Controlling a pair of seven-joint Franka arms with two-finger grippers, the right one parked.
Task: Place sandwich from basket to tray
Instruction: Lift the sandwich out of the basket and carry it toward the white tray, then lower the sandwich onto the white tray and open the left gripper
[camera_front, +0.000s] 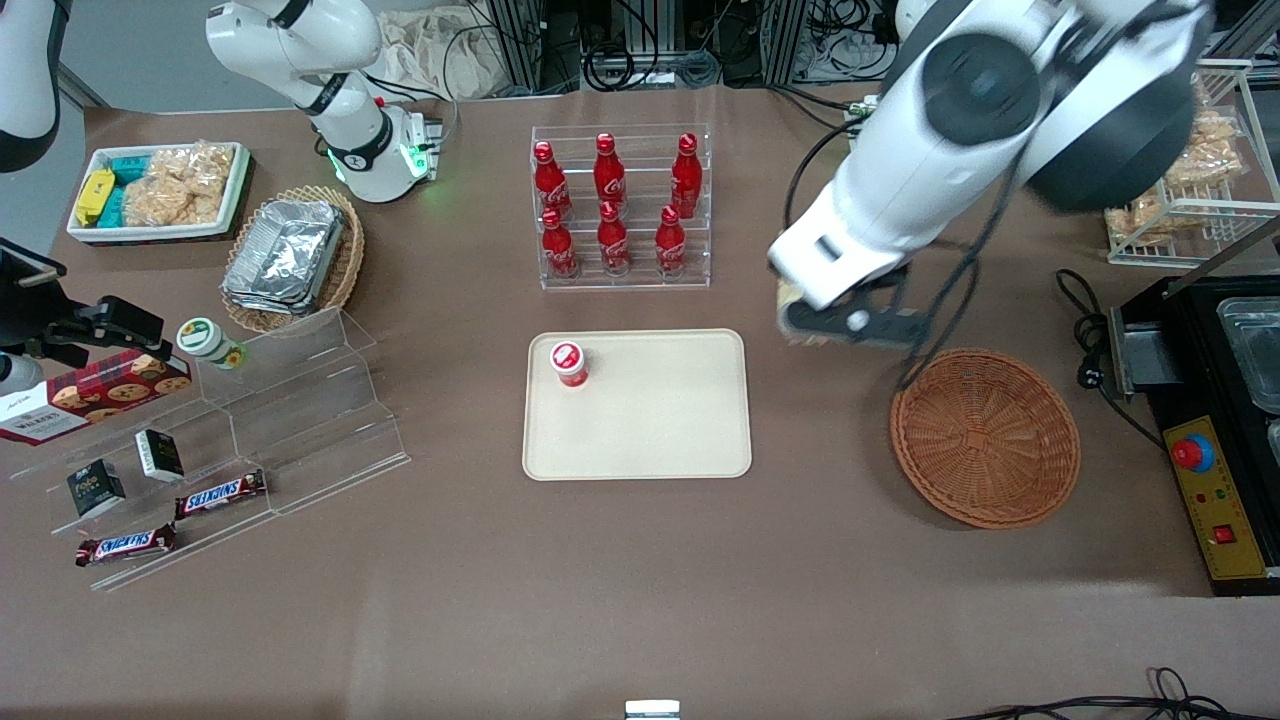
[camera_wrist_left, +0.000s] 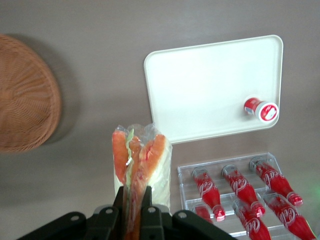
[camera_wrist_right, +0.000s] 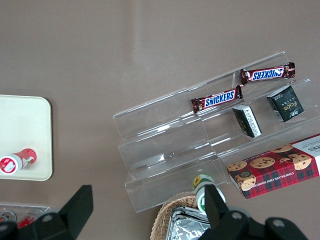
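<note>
My left gripper is shut on the sandwich, a wrapped wedge with orange and green filling that sticks out past the fingers. It hangs above bare table between the reddish-brown basket and the cream tray, close to the bottle rack. In the front view the arm hides most of the gripper, and only a pale edge of the sandwich shows. The basket holds nothing. The tray lies flat.
A small red-lidded cup stands on one corner of the tray. A clear rack of red cola bottles stands farther from the front camera than the tray. A black machine sits at the working arm's end; snack shelves lie toward the parked arm's.
</note>
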